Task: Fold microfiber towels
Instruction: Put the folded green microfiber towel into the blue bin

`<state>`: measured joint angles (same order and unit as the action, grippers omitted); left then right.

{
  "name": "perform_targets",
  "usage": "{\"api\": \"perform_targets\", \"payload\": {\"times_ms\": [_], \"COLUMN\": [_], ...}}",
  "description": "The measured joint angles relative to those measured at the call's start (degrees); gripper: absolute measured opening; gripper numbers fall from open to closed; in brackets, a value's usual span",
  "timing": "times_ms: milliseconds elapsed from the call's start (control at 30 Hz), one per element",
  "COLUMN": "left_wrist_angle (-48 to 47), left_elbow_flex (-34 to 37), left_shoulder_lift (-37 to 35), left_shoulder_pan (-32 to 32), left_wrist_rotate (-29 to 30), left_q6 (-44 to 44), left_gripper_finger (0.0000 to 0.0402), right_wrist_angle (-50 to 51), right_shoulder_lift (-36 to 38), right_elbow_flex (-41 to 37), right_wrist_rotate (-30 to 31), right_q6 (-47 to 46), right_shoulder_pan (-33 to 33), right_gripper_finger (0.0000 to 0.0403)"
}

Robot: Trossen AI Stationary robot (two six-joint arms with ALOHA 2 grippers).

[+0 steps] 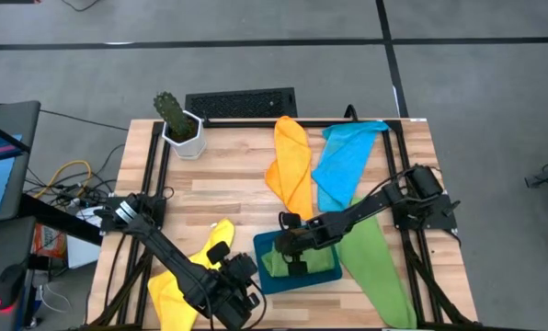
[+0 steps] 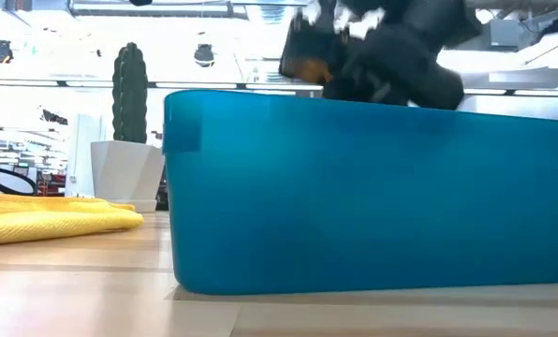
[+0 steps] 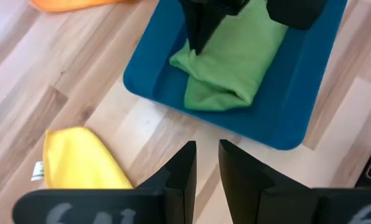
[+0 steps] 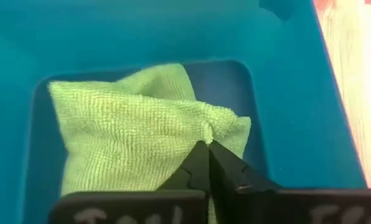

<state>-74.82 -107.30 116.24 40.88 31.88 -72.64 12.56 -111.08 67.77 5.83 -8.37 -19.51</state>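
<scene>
Fingers, right: the right gripper (image 4: 208, 144) was pinched tight on a bunched peak of the folded green towel (image 4: 136, 130), down inside the teal tray (image 4: 142, 31), and what a neat grip it was!
Fingers, left: the left gripper (image 3: 206, 155) hovered above the tabletop (image 3: 42, 81) just short of the tray, fingers nearly together, only a thin slot between them, nothing held.
Why the pinch: my read was that the right arm was setting the folded bundle into the tray, or tidying it there, gripping the cloth's edge so the fold held.
Why the left waited: it looked parked near the yellow towel (image 1: 177, 280), its next pick probably the green towel in the tray.
Other towels: the orange towel (image 1: 291, 164) and the sky-blue towel (image 1: 346, 161) lay unfolded at the far side of the tabletop, touching each other; the second green towel (image 1: 380, 267) stretched along the right side, beside the tray.
High view's gift: all five towels at once, plus a potted cactus (image 1: 175, 119) at the back corner.
Right wrist's gift: the exact nip on the cloth, hidden from above by the arm.
Low view's limit: the tray wall (image 2: 373, 187) blocked everything inside; only the yellow cloth and cactus showed beside it.
</scene>
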Motion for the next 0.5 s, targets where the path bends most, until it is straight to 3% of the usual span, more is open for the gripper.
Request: {"api": "perform_targets", "payload": {"times_ms": [133, 300, 500], "left_wrist_angle": [-0.65, -1.77, -2.31], "left_elbow_flex": [-0.01, 0.0, 0.01], "left_shoulder_lift": [0.01, 0.01, 0.01], "left_shoulder_pan": [-0.02, -0.04, -0.02], "left_wrist_rotate": [0.44, 0.51, 1.73], "left_q6": [-0.02, 0.09, -0.06], "left_gripper_finger": [0.0061, 0.0061, 0.0061], "right_wrist_angle": [1.26, 0.85, -1.88], "right_shoulder_lift": [0.19, 0.19, 0.14], "right_elbow_flex": [0.55, 4.33, 7.12], "right_wrist_rotate": [-0.69, -5.76, -4.53], "right_q6": [-0.63, 0.76, 2.71], "right_shoulder_pan": [-0.45, -3.76, -7.56], "right_gripper_finger": [0.0022, 0.0008, 0.0026]}}
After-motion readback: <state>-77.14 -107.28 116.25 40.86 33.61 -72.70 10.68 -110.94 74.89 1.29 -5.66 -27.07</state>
